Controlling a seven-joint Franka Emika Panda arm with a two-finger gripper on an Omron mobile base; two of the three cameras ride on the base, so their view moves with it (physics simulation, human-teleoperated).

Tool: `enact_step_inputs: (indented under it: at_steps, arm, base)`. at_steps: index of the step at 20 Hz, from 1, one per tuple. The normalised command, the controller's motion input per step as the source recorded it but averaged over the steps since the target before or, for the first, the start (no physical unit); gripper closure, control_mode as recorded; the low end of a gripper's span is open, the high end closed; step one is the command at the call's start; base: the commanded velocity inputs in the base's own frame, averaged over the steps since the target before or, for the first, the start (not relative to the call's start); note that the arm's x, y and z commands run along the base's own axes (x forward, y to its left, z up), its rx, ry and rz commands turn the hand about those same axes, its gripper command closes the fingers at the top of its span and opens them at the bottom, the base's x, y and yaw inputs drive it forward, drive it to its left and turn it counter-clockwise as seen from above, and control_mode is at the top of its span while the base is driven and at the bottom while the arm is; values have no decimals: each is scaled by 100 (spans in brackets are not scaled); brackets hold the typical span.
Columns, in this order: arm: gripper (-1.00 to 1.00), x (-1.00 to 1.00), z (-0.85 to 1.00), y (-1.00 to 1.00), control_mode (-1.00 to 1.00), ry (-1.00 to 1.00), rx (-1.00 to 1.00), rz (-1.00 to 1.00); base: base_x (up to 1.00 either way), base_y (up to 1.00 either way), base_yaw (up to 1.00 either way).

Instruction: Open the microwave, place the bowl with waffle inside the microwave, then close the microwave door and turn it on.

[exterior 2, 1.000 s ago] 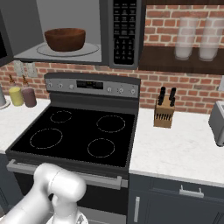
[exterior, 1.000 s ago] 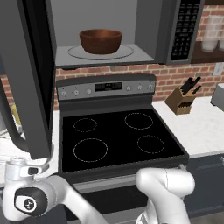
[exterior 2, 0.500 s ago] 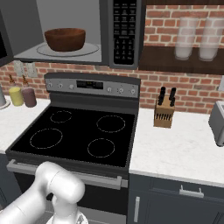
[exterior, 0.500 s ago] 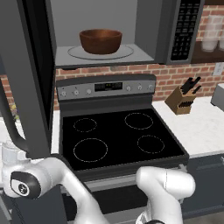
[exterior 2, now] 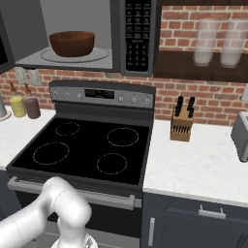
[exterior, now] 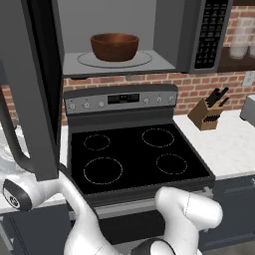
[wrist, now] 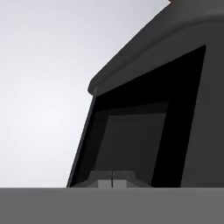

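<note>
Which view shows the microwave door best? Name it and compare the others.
The left base view: the microwave door stands swung wide open at the left, edge and curved handle visible. The hand view looks close up at its dark windowed face, with no surroundings. The right base view catches a dark sliver at the upper left edge.

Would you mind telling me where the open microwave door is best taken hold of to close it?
Probably the curved bar handle along the free edge of the microwave door. The door stands swung out to the left, so come at its outer face from the left and push toward the microwave.
</note>
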Motion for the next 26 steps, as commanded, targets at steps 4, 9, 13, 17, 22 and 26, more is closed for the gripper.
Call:
enact_step_inputs:
  at_steps: [4, 9, 13, 17, 22, 26]
  arm:
    - [100, -64, 35, -69, -100, -14, 41, 11]
    - [100, -69, 37, -81, -100, 0, 48, 23]
    - [100, -68, 39, -93, -100, 0, 47, 27]
    - [100, -67, 26, -99, -100, 5, 40, 26]
    - [100, -53, 18, -100, -100, 13, 34, 23]
    - [100, -34, 4, -100, -100, 15, 25, 22]
  base:
    - [0, 0, 0]
    - [0, 0, 0]
    - [0, 0, 0]
    - [0, 0, 0]
    - [0, 0, 0]
    - [0, 0, 0]
